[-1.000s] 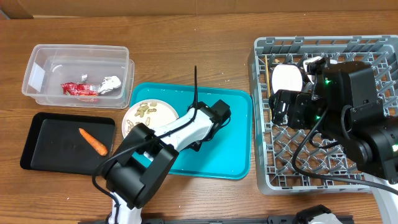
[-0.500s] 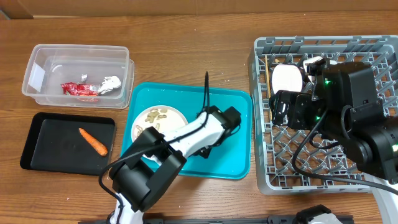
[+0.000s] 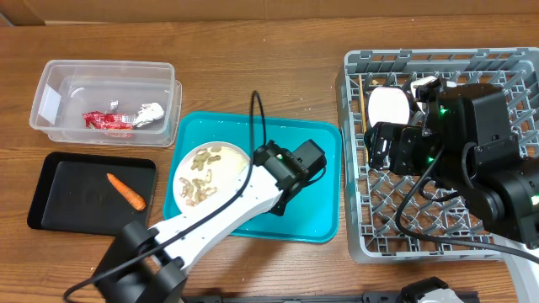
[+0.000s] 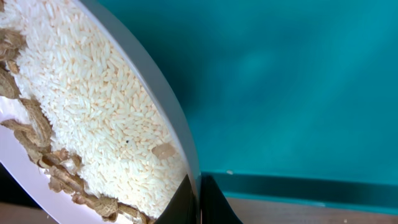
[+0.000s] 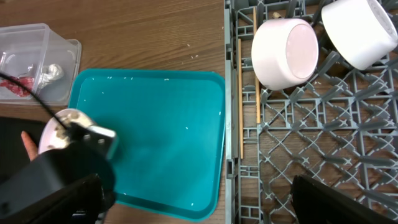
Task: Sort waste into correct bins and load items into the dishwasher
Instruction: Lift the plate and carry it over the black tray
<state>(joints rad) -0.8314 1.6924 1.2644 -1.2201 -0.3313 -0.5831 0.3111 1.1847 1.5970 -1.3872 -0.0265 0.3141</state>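
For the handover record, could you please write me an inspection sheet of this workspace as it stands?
Surface: wooden table.
Job's things: plate with food scraps, over the teal tray; wrapper and foil ball in the clear tub; carrot in the black tray; two white dishes and chopsticks in the rack.
Clutter: nothing seen.
Pincers: left pincer shut on the plate's rim; right pincer open, over the rack.
Cables: black cable arching above the left arm.
Surroundings: nothing seen.
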